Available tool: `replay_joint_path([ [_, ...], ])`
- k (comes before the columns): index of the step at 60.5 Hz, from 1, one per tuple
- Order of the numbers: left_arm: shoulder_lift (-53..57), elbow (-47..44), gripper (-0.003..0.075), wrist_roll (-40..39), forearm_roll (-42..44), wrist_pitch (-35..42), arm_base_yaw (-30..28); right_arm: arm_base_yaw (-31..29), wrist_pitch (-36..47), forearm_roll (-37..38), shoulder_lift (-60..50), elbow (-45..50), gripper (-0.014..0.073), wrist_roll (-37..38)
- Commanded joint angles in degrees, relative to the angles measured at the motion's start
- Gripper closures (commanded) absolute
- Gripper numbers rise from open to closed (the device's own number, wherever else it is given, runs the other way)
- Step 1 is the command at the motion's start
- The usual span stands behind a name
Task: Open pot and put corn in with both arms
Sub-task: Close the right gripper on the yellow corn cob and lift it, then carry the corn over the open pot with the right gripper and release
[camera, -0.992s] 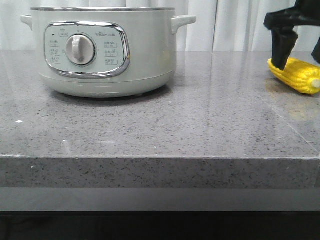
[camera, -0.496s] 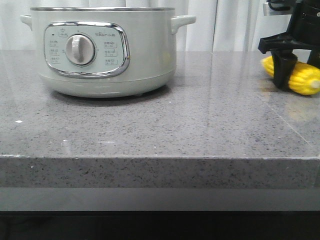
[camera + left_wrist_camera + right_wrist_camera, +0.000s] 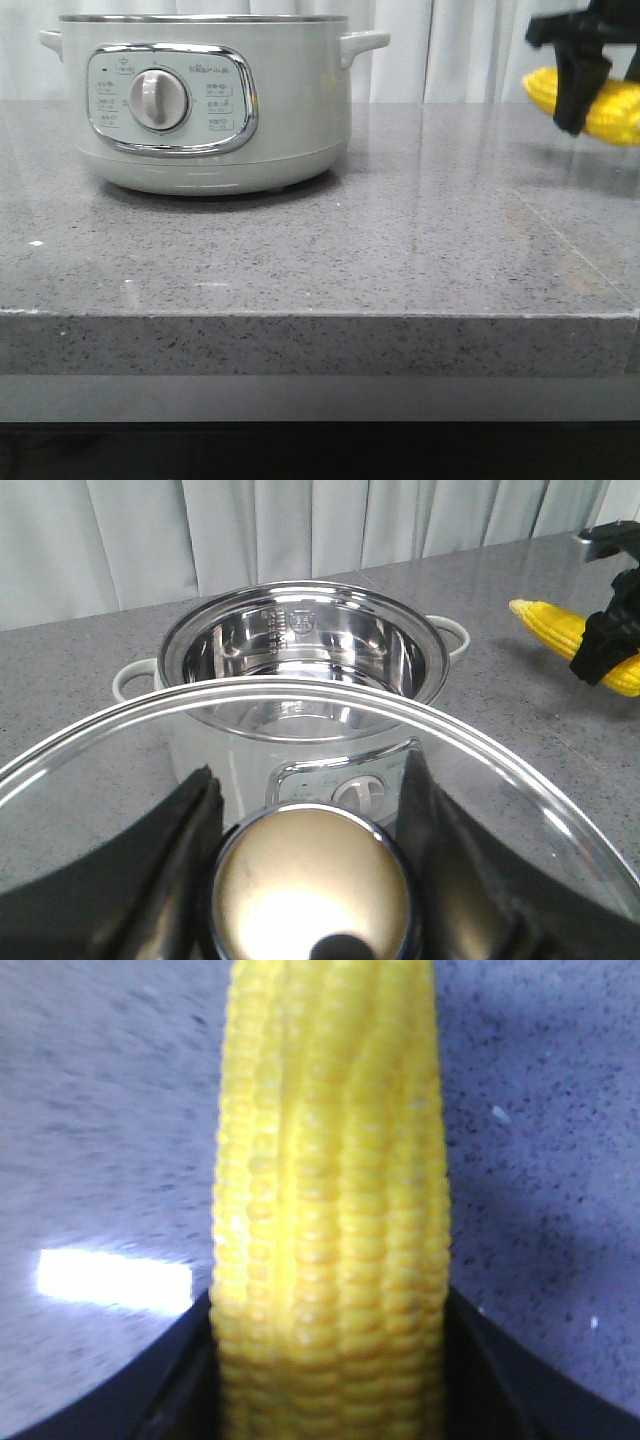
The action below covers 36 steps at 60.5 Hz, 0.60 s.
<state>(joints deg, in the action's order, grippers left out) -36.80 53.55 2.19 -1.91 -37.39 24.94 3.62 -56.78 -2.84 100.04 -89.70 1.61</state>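
Lid off, clamped in left gripper; pot open at frame left on counter; right gripper clamps corn airborne upper right, drop-in left.

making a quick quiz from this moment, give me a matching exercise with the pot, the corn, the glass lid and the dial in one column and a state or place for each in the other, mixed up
Things:
1. pot
2. corn
3. glass lid
4. dial

States or places:
A. gripped by its knob in the left claw, held off the pot
B. open on top, shiny steel inside with nothing in it
C. on the chrome-framed front panel
D. lifted clear of the countertop in the right claw

Pairs: 1-B, 2-D, 3-A, 4-C
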Motion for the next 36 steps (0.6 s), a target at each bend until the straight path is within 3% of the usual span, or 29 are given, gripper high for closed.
replay_joint_path([
  [1,0.2,1.9,0.0513,-0.2,-0.1,8.5,0.2,0.0,1.0,-2.7,-6.6,-1.9,0.0274,-0.1],
  [19,0.2,1.9,0.0513,-0.2,-0.1,8.5,0.2,4.0,0.7,-3.6,-17.4,-1.6,0.0274,-0.8],
  [36,0.2,1.9,0.0513,-0.2,-0.1,8.5,0.2,14.1,2.8,-5.6,-21.9,-1.9,0.0274,-5.2],
])
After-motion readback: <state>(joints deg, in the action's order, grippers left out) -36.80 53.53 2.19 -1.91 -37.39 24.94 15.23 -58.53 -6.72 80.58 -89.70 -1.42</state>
